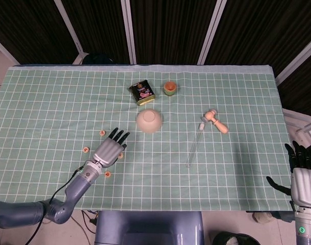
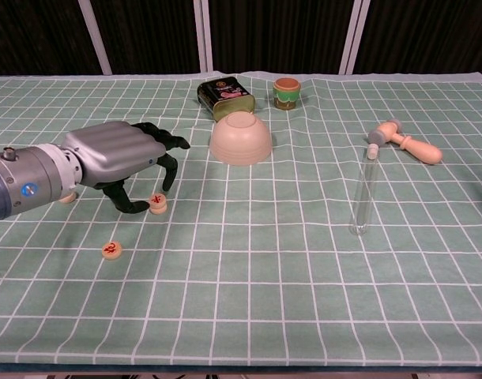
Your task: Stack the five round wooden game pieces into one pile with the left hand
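Several round wooden pieces with red marks lie on the green checked cloth. One piece (image 1: 102, 132) is beyond my left hand (image 1: 110, 148), one (image 1: 85, 149) to its left, one (image 1: 107, 174) by the wrist. Two stacked pieces lie on the cloth under the arched fingers (image 2: 168, 164) and beside the thumb of the left hand (image 2: 118, 154), which grips nothing. Another piece (image 2: 111, 250) sits nearer the front, and one (image 2: 65, 197) peeks out behind the forearm. My right hand (image 1: 303, 179) hangs off the table's right front corner, fingers apart and empty.
An upturned cream bowl (image 2: 240, 137) stands just right of the left hand. Behind it are a dark tin (image 2: 224, 95) and a small orange-lidded jar (image 2: 287, 92). A glass tube (image 2: 363, 193) and a wooden mallet (image 2: 404, 142) lie to the right.
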Controlling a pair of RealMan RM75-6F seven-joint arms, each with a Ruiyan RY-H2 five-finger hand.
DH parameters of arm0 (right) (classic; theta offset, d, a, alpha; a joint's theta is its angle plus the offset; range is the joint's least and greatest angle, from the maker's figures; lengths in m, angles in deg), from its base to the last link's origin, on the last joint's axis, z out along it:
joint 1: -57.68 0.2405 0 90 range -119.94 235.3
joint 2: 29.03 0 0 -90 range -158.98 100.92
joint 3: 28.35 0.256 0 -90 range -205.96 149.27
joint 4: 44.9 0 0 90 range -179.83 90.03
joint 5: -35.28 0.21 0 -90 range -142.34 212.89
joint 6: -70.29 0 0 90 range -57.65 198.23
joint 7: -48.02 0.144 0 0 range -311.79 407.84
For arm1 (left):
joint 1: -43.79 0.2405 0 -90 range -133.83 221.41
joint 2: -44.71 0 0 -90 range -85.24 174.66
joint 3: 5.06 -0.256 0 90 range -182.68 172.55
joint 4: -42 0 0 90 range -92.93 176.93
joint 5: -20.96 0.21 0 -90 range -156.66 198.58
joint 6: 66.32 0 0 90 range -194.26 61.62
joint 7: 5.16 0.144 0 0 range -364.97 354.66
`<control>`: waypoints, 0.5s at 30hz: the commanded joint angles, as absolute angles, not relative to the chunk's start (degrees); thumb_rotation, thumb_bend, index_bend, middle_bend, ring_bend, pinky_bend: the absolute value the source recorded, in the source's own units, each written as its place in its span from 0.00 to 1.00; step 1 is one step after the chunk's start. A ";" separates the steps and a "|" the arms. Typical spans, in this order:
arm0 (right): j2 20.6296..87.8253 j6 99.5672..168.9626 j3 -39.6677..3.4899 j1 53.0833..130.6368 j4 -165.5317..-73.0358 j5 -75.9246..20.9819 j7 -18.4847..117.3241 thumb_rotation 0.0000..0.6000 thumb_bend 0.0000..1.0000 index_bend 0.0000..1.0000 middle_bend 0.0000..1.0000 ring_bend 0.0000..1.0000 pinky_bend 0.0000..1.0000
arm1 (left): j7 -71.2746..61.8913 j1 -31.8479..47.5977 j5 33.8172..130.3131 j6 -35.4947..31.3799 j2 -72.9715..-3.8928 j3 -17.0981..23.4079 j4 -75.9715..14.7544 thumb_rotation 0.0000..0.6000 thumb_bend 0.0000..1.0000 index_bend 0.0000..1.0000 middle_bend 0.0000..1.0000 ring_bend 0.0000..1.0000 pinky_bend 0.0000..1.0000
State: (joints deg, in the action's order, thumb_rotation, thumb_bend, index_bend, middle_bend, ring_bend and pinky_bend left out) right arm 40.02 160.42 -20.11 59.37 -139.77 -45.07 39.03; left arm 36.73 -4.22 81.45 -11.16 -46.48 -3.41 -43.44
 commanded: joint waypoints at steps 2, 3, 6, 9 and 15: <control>40.03 160.48 -20.06 59.36 -139.76 -45.05 39.03 1.00 0.23 0.09 0.01 0.00 0.00 | 36.19 -3.68 82.60 -10.28 -45.67 -3.62 -44.56 1.00 0.32 0.41 0.02 0.00 0.00; 40.02 160.48 -20.04 59.36 -139.77 -45.04 39.04 1.00 0.23 0.09 0.01 0.00 0.00 | 35.84 -3.29 83.43 -9.74 -45.13 -3.94 -45.23 1.00 0.31 0.41 0.02 0.00 0.00; 40.02 160.55 -19.99 59.36 -139.78 -45.05 39.12 1.00 0.23 0.09 0.01 0.00 0.00 | 34.65 -2.02 85.93 -8.32 -43.51 -5.25 -46.96 1.00 0.30 0.41 0.02 0.00 0.00; 40.06 160.50 -20.01 59.37 -139.75 -45.02 39.10 1.00 0.23 0.09 0.01 0.00 0.00 | 32.88 -0.54 88.73 -7.11 -41.88 -6.85 -48.13 1.00 0.29 0.40 0.02 0.00 0.00; 40.13 160.63 -20.00 59.35 -139.76 -45.11 39.12 1.00 0.23 0.09 0.01 0.00 0.00 | 29.65 2.56 93.31 -5.09 -39.18 -10.01 -49.62 1.00 0.26 0.40 0.02 0.00 0.00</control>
